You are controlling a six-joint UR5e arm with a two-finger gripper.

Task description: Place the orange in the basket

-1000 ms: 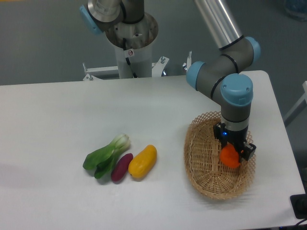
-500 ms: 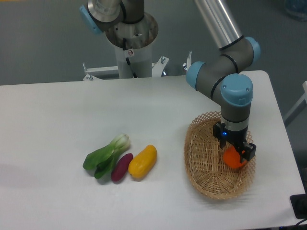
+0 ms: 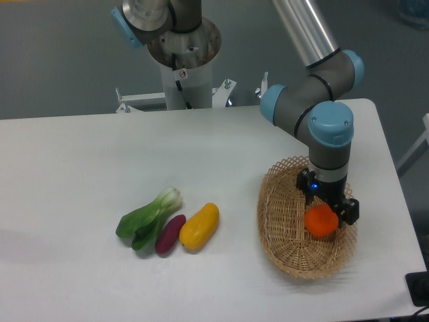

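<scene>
The orange (image 3: 321,221) sits inside the basket (image 3: 281,221), toward its right side, directly under the tool (image 3: 326,209). Compared with a second ago the fruit shows more of its round face and looks a little further left and clear of the dark fingers; half a second ago it was further right and partly tucked behind the right finger. Now the black finger blocks stand just above and to either side of it, the right one near the rim. That reads as a release: the tool appears to have let go and spread apart, though the fingers are small and dark here, so whether they are fully parted from the fruit is hard to tell. The arm's wrist has barely shifted between the views.

If the orange is indeed resting on the wicker floor, the placing is essentially done, and what remains is for the arm to lift straight up without nudging the fruit or catching the lacy rim
</scene>
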